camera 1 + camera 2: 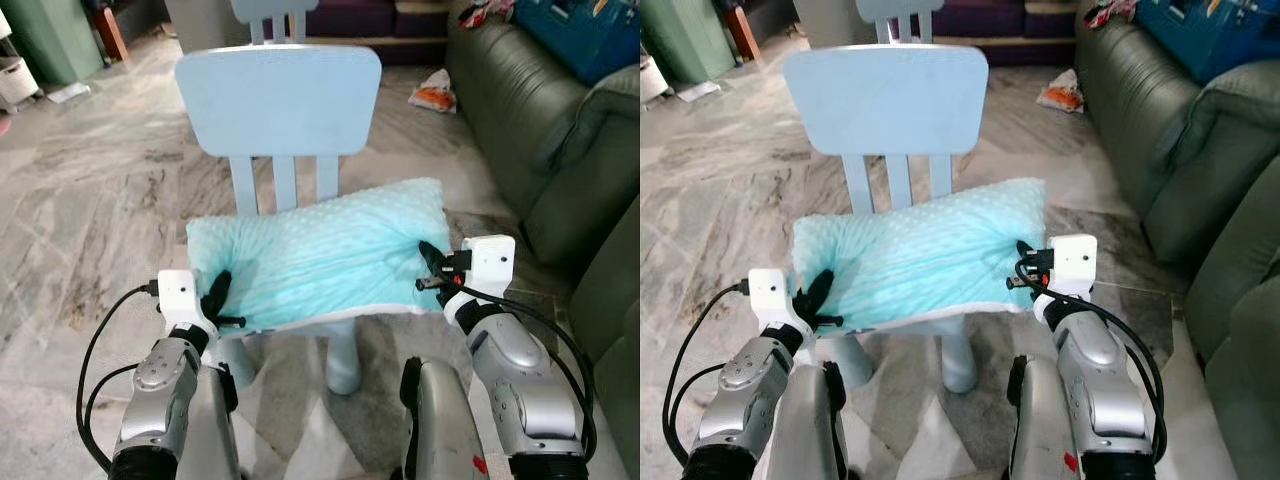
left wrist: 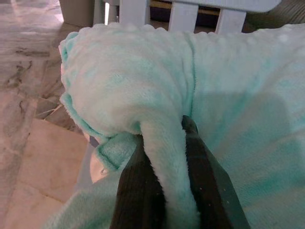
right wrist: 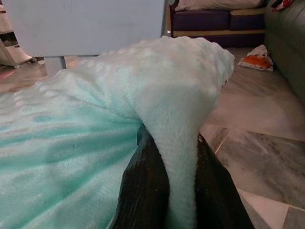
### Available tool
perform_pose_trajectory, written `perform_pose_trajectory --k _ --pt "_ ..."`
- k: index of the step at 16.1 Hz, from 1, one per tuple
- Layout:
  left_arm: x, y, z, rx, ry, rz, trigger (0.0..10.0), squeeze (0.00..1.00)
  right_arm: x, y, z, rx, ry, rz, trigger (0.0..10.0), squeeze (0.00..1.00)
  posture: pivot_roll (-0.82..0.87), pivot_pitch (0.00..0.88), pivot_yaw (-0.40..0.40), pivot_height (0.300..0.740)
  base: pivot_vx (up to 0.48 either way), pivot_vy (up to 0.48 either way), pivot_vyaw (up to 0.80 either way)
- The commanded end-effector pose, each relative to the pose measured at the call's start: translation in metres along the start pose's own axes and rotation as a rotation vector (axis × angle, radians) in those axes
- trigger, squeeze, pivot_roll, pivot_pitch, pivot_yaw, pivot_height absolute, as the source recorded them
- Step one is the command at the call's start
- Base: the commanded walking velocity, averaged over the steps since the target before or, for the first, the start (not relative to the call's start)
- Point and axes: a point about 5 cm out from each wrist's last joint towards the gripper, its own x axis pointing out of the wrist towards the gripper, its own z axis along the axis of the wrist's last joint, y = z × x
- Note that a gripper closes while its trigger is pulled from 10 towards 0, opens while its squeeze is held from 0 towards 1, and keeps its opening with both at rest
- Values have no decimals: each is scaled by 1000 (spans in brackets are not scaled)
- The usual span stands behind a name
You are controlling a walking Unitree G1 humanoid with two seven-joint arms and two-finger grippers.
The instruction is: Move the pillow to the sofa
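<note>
A mint-green fluffy pillow [image 1: 320, 255] is held up above the seat of a small pale blue chair [image 1: 278, 98] right in front of me. My left gripper [image 1: 216, 300] is shut on a fold at the pillow's left end, with the plush squeezed between its fingers [image 2: 138, 191]. My right gripper [image 1: 432, 262] is shut on a fold at the pillow's right end [image 3: 176, 138]. The grey-green sofa [image 1: 560, 140] stands to my right.
The chair's backrest rises just behind the pillow. A blue box [image 1: 585, 30] lies on the sofa. An orange and white bag [image 1: 435, 93] lies on the marble floor near the sofa. A dark sofa [image 1: 360, 18] stands at the far wall.
</note>
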Motion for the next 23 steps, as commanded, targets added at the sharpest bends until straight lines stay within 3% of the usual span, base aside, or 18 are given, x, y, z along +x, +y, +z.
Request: perform_pose_trajectory --k 1,4,23 --pt "-2 8 -2 13 13 30 10000 0 -1 -7 17 -13 -67 -36 10000 0 -117 0 39 451 0 0 0" --pt "-2 7 -3 11 15 28 10000 0 -1 -9 18 -20 -73 -43 10000 0 -120 0 39 471 0 0 0" --pt "0 6 -2 18 19 24 10000 0 -2 -9 23 -12 -83 -58 10000 0 -132 0 46 696 0 0 0"
